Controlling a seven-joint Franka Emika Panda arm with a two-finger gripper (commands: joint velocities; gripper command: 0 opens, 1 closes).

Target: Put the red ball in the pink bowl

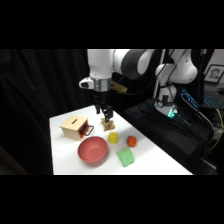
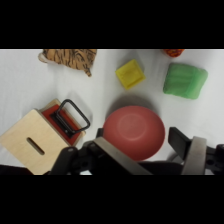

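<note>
The red ball (image 1: 131, 141) lies on the white table right of the yellow cube; in the wrist view only a sliver of the ball (image 2: 173, 52) shows at the top edge. Near the table's front sits the pink bowl (image 1: 92, 150), with nothing in it. My gripper (image 1: 106, 115) hangs high above the bowl and up-left of the ball, touching neither. The wrist view has the bowl (image 2: 134, 132) lying below, between the spread fingers of the open gripper (image 2: 138, 139), which holds nothing.
A tan box (image 1: 75, 126) with a slot and a black handle stands left of the bowl. Between bowl and ball sits a yellow cube (image 1: 113, 137), and a green block (image 1: 125, 158) lies at the front. A tiger-striped toy (image 2: 70, 57) lies behind the bowl.
</note>
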